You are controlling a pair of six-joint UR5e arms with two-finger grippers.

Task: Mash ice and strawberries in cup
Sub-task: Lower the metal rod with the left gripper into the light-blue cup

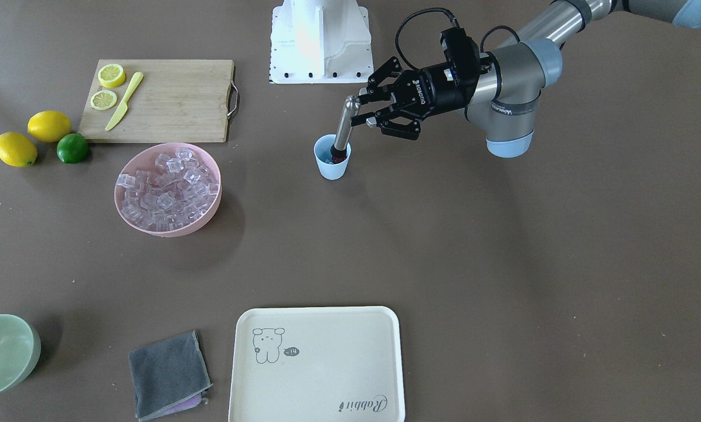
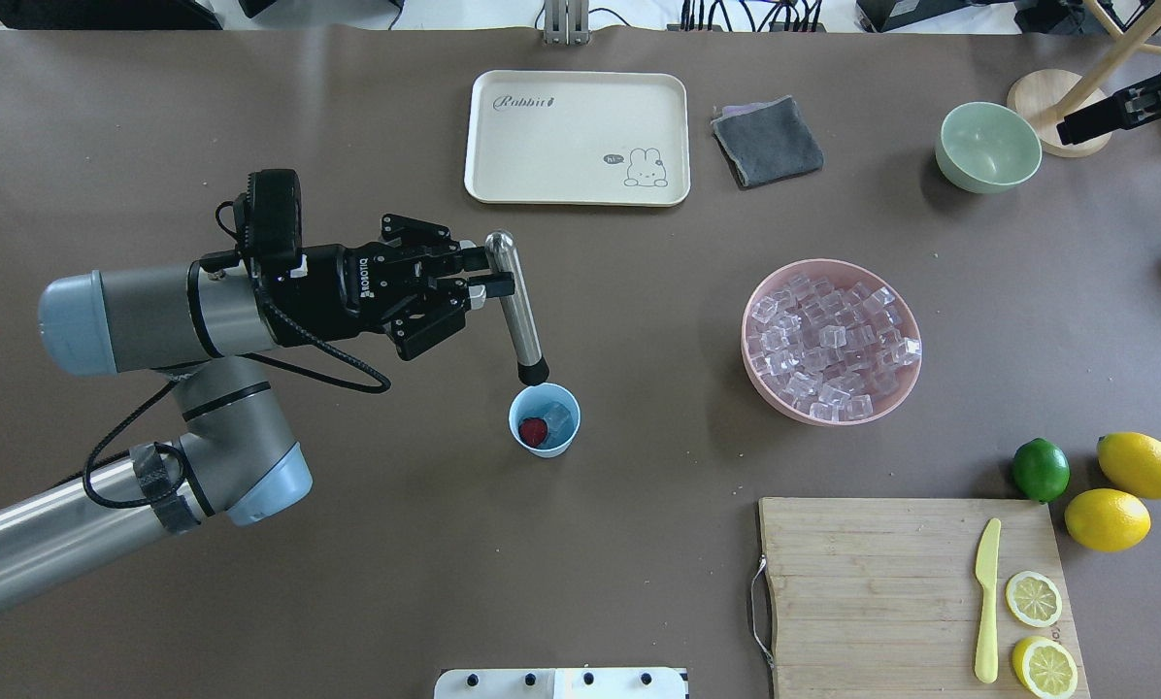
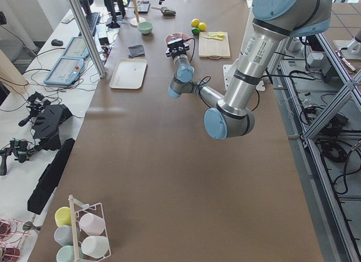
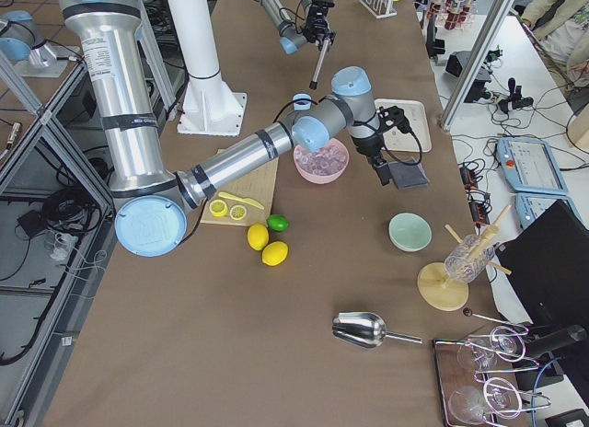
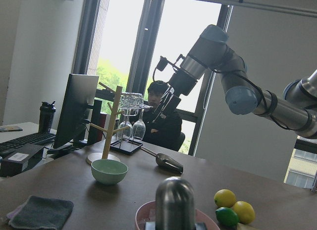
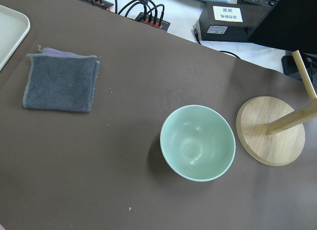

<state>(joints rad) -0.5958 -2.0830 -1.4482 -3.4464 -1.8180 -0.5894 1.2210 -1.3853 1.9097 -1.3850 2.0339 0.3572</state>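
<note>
The light blue cup stands mid-table and holds one dark red strawberry and a clear ice cube. My left gripper is shut on the top of a silver muddler, which hangs tilted with its black tip at the cup's far rim. In the front view the muddler dips into the cup under the left gripper. My right gripper hovers at the far right over the pale green bowl; it is open and empty.
A pink bowl full of ice cubes stands right of the cup. A cutting board with a yellow knife and lemon slices, two lemons and a lime lie front right. A cream tray, a grey cloth and a wooden stand are at the far edge.
</note>
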